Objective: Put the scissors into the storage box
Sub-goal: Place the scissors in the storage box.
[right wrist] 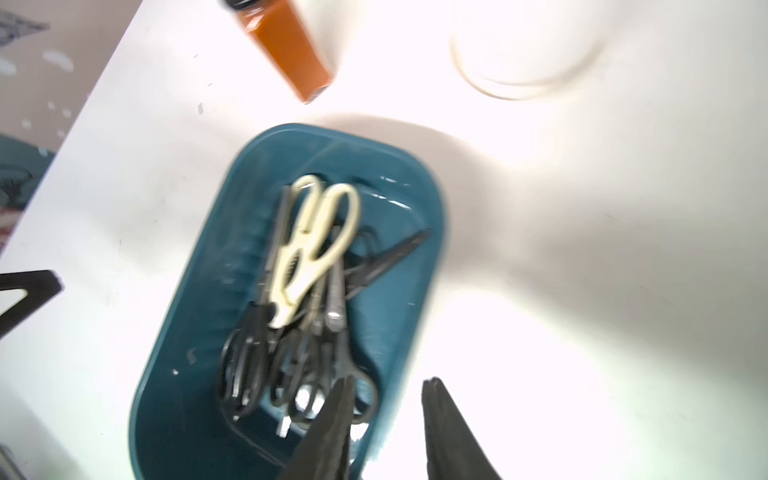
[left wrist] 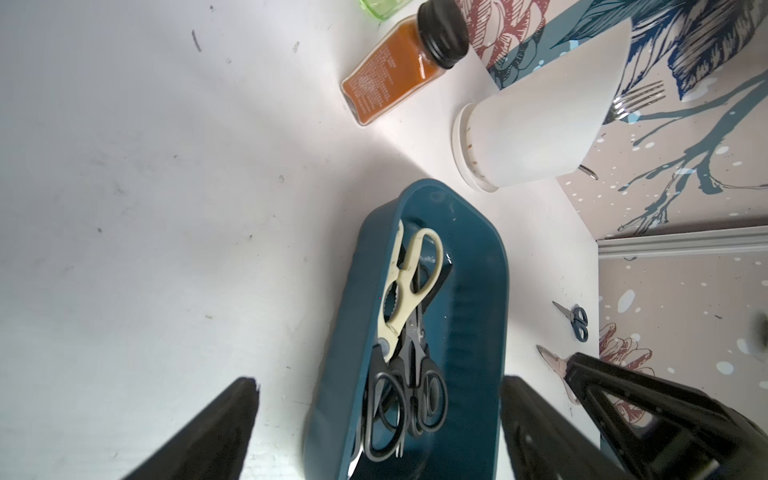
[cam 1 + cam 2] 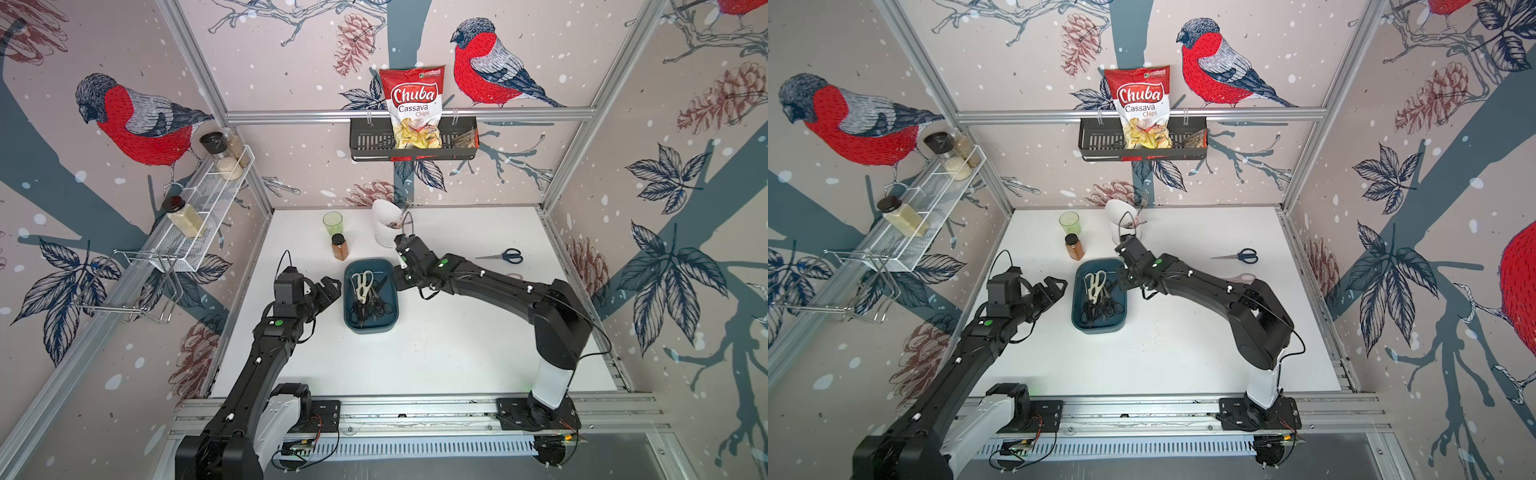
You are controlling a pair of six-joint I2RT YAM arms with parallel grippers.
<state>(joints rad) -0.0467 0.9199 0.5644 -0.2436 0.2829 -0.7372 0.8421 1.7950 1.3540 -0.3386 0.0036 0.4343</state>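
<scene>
The teal storage box (image 3: 370, 329) lies lengthwise near the middle of the white desk (image 3: 436, 353). It holds a heap of scissors (image 3: 371, 297): cream-handled shears (image 3: 362, 284) on top and several black-handled pairs (image 3: 376, 308) beneath, their loops toward 6 o'clock. Two more pairs lie out on the desk. The dark-blue-handled scissors (image 3: 500, 256) are between 2 and 3 o'clock from the box, well apart from it. A pinkish pair (image 3: 1239, 278) is at 3 o'clock, largely hidden by the right arm (image 3: 498, 286). The left hand (image 3: 336, 294) hovers just beside the box at 9 o'clock, fingers spread wide and empty. The right hand (image 1: 388, 384) hangs over the box's rim at 2 o'clock, fingers parted a little with nothing between them. A spice bottle (image 3: 339, 247) stands at 11 o'clock and a white utensil cup (image 3: 384, 232) near 12.
</scene>
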